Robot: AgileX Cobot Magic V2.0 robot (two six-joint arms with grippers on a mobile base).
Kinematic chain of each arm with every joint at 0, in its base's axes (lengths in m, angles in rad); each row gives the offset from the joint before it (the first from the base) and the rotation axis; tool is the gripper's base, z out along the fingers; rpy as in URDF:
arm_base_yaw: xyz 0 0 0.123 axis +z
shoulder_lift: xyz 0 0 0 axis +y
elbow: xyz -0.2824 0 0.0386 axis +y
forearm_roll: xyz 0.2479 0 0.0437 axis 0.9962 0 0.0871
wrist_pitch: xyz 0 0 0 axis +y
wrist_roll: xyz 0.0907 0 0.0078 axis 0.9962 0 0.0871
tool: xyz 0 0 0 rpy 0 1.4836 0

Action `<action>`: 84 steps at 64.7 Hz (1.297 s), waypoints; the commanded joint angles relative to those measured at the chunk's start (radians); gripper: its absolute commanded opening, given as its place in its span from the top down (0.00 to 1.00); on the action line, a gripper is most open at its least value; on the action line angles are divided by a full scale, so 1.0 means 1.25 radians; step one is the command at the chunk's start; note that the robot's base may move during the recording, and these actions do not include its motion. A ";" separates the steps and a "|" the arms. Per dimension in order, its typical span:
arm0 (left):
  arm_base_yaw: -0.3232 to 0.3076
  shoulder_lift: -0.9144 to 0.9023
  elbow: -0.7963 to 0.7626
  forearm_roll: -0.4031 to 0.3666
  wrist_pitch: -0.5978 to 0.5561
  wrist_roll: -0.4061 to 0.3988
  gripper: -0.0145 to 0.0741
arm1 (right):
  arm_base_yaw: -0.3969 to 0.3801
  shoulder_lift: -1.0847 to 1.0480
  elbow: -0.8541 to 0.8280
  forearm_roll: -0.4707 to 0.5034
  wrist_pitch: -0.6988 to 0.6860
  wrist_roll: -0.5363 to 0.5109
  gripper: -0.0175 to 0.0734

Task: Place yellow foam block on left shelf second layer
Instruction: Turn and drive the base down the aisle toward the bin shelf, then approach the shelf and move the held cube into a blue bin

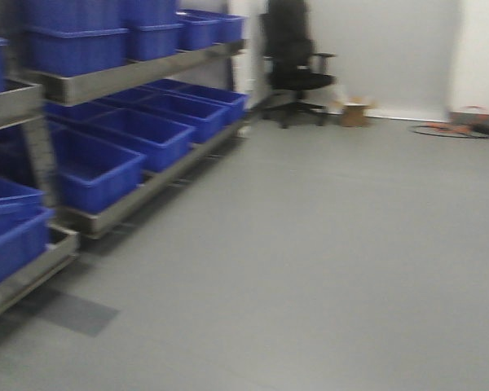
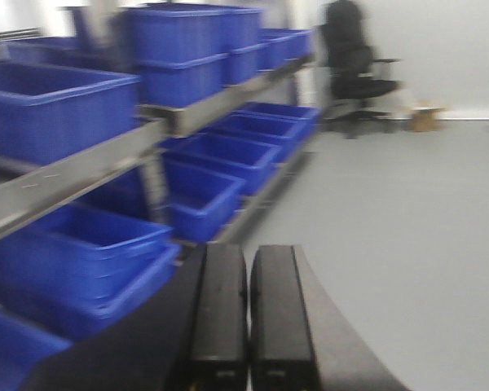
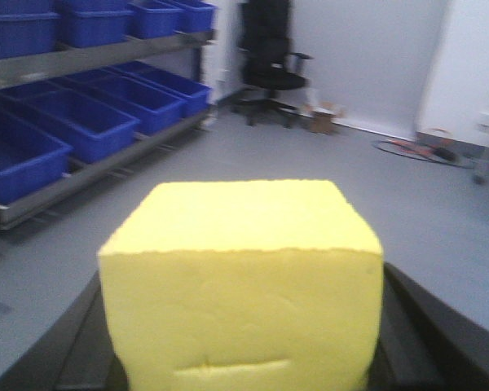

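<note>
The yellow foam block [image 3: 243, 285] fills the lower middle of the right wrist view, held between the dark fingers [image 3: 416, 326] of my right gripper [image 3: 243, 342], which is shut on it. My left gripper [image 2: 248, 318] is shut, its two black fingers pressed together with nothing between them. The left shelf [image 1: 106, 81] stands along the left of the front view, with blue bins [image 1: 138, 134] on its levels. In the left wrist view the shelf [image 2: 73, 175] is close on the left. Neither gripper shows in the front view.
A black office chair [image 1: 293, 61] stands at the far wall beside the shelf's end. A small cardboard box [image 1: 354, 112] and orange cables [image 1: 456, 128] lie on the grey floor by the wall. Grey floor [image 1: 326, 244] stretches to the right of the shelf.
</note>
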 commanded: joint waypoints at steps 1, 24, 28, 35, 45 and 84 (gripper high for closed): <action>-0.005 -0.015 0.016 -0.005 -0.065 -0.004 0.68 | -0.006 0.009 -0.024 -0.008 -0.074 -0.004 0.30; -0.005 -0.015 0.016 -0.005 -0.065 -0.004 0.68 | -0.006 0.009 -0.024 -0.008 -0.074 -0.004 0.30; -0.005 -0.015 0.016 -0.005 -0.065 -0.004 0.68 | -0.006 0.009 -0.024 -0.008 -0.074 -0.004 0.30; -0.005 -0.015 0.016 -0.005 -0.065 -0.004 0.68 | -0.006 0.009 -0.024 -0.008 -0.074 -0.004 0.30; -0.005 -0.015 0.016 -0.005 -0.065 -0.004 0.68 | -0.006 0.009 -0.024 -0.008 -0.074 -0.004 0.30; -0.005 -0.015 0.016 -0.005 -0.065 -0.004 0.68 | -0.006 0.009 -0.024 -0.008 -0.074 -0.004 0.30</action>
